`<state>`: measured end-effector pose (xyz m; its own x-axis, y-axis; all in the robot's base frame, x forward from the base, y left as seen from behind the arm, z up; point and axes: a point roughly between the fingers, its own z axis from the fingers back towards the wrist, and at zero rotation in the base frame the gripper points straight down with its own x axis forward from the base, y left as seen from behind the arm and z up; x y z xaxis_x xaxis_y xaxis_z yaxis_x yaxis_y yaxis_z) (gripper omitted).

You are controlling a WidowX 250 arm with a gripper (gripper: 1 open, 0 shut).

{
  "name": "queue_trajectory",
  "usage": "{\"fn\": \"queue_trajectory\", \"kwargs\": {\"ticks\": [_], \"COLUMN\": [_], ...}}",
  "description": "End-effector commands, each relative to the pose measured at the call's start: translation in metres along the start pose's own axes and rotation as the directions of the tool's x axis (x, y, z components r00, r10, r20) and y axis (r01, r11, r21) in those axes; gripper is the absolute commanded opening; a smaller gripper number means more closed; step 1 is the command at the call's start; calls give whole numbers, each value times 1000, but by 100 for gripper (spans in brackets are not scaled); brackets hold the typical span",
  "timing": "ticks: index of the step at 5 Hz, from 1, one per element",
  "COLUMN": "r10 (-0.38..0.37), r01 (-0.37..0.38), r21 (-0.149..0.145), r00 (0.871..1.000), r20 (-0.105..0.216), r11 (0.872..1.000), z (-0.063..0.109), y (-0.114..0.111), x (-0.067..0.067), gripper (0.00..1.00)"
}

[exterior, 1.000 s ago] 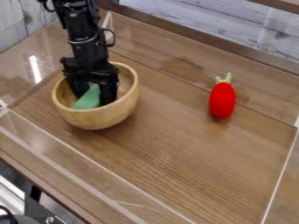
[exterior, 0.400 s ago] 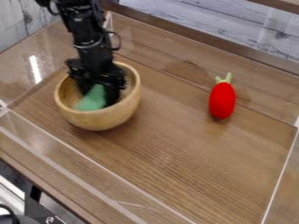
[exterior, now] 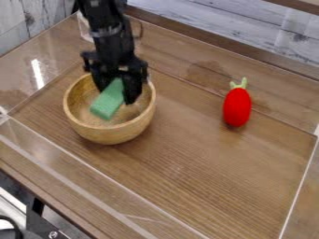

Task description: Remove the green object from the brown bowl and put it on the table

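The mint-green block, the green object (exterior: pixel 110 100), hangs tilted between the black fingers of my gripper (exterior: pixel 117 86), which is shut on its upper end. It is lifted clear of the floor of the brown bowl (exterior: pixel 77 126), still above the bowl's opening. The light wooden bowl stands at the left on the dark wood-grain table (exterior: pixel 200 177). The gripper points straight down from the black arm coming in from the top left.
A red strawberry-like toy with a green top (exterior: pixel 237 105) stands on the table to the right of the bowl. Clear acrylic walls (exterior: pixel 25 140) edge the table at the left, front and right.
The gripper has closed on the green object inside the bowl and risen with it, shifting a little to the right. The bowl has shifted slightly to the right too.
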<state>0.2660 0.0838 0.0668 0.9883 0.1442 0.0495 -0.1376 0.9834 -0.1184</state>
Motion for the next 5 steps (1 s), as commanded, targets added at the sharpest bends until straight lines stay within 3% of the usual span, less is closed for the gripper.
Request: {"fn": "queue_trajectory", "kwargs": {"ticks": [1, 2, 3, 4, 5], "r10": [68, 4, -101, -188, -210], "r01": [-71, -7, 99, 187, 209], "r21": [26, 18, 18, 18, 21], "r00": [993, 992, 987, 976, 973], "r20": [96, 123, 121, 108, 94], "r11": [997, 1000, 995, 982, 978], "z": [44, 61, 56, 41, 19], "y": [-2, -33, -76, -123, -160], "x": [13, 13, 8, 0, -6], "gripper": [0, 0, 0, 0, 0]}}
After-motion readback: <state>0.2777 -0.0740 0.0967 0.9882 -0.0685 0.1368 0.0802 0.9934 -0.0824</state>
